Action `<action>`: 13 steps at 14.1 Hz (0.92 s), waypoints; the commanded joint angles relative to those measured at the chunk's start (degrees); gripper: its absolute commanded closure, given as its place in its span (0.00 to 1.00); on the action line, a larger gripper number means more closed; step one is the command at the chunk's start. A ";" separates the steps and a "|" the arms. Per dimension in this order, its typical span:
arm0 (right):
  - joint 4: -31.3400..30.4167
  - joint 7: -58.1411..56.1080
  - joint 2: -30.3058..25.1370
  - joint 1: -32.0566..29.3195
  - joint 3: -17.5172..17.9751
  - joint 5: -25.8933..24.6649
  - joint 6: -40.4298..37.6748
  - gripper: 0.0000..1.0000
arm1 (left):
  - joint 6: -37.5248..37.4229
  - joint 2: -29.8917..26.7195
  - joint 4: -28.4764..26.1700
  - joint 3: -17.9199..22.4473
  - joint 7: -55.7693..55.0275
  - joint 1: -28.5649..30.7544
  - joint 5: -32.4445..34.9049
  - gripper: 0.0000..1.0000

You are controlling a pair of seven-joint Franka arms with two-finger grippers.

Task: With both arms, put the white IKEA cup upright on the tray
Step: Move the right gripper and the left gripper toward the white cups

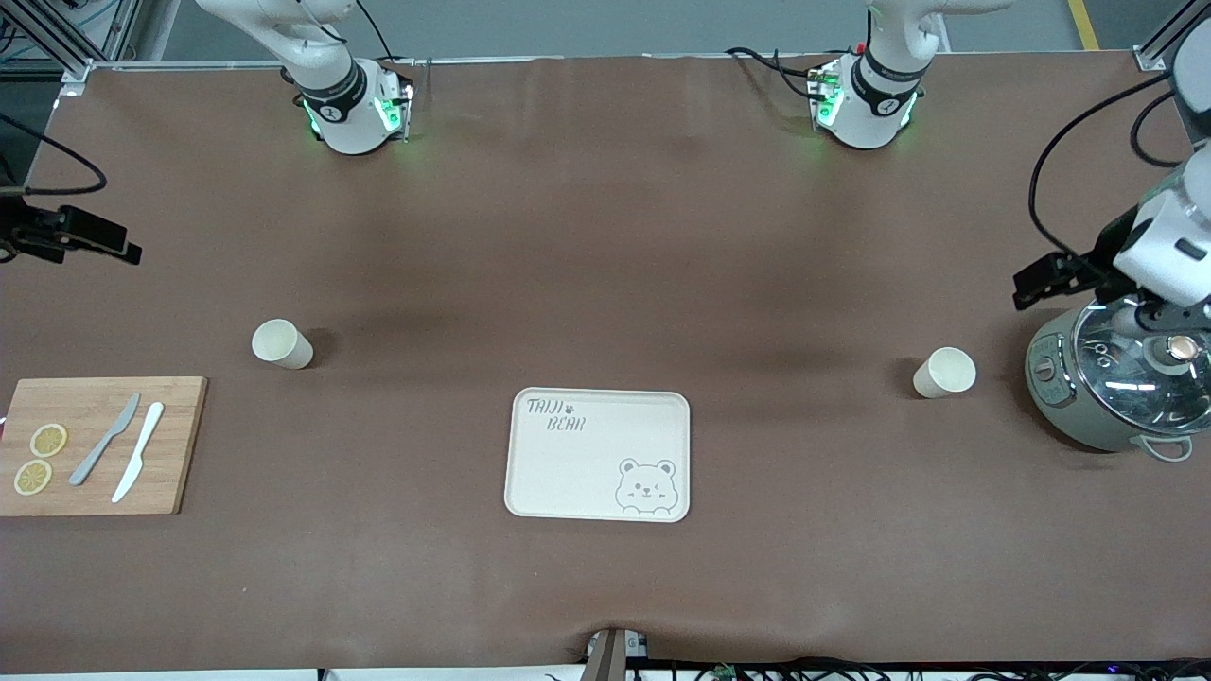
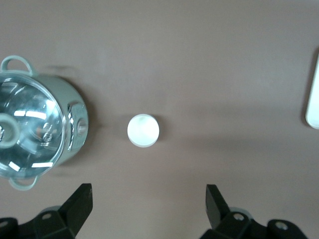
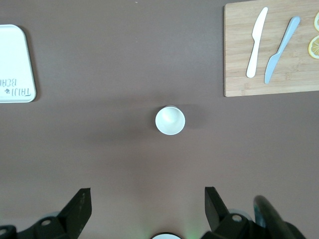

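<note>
Standing upright on the worktop (image 1: pixel 605 236), two white cups (image 1: pixel 282 343) (image 1: pixel 944 372) are seen apart from the tray (image 1: pixel 599 454); left end effector (image 2: pixel 148 201) and right end effector (image 3: pixel 148 206) are held wide open, empty, over them.

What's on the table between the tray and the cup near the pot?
Nothing: bare brown table between the tray and that cup, seen in the front view.

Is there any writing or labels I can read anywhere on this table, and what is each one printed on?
"TAIJI BEAR": on the tray, in grey by one corner, with a bear face drawn at another.
A round mark on each arm's black joint band near the base: too small to read.
Control panel on the cooker: nothing legible.
Cups, cutting board and knives: no text visible.
</note>
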 commanded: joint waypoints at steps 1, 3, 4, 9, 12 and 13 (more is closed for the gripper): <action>2.55 -0.25 0.10 -0.61 0.68 -0.48 -0.58 0.00 | 12.51 -1.08 -8.76 -0.29 -0.87 2.11 0.54 0.00; 2.91 -0.51 0.19 -0.61 0.68 -0.22 -0.58 0.00 | 20.97 0.32 -13.69 -0.29 -0.87 3.00 0.19 0.00; 2.91 -0.51 0.19 -0.70 0.68 -0.22 -0.67 0.00 | 23.27 1.72 -14.76 -0.20 -0.78 3.27 0.19 0.00; -2.68 -0.25 4.40 -1.67 0.60 -1.10 -0.25 0.00 | 24.35 7.43 -15.12 -0.29 -0.69 4.85 0.19 0.00; -12.09 -0.42 3.88 -1.58 0.68 -1.10 9.50 0.00 | 25.49 9.02 -15.30 -0.29 -0.69 5.11 0.19 0.00; -14.03 -0.51 3.96 -1.67 0.68 -1.10 11.61 0.00 | 25.75 9.46 -15.30 -0.20 -0.69 5.20 0.19 0.00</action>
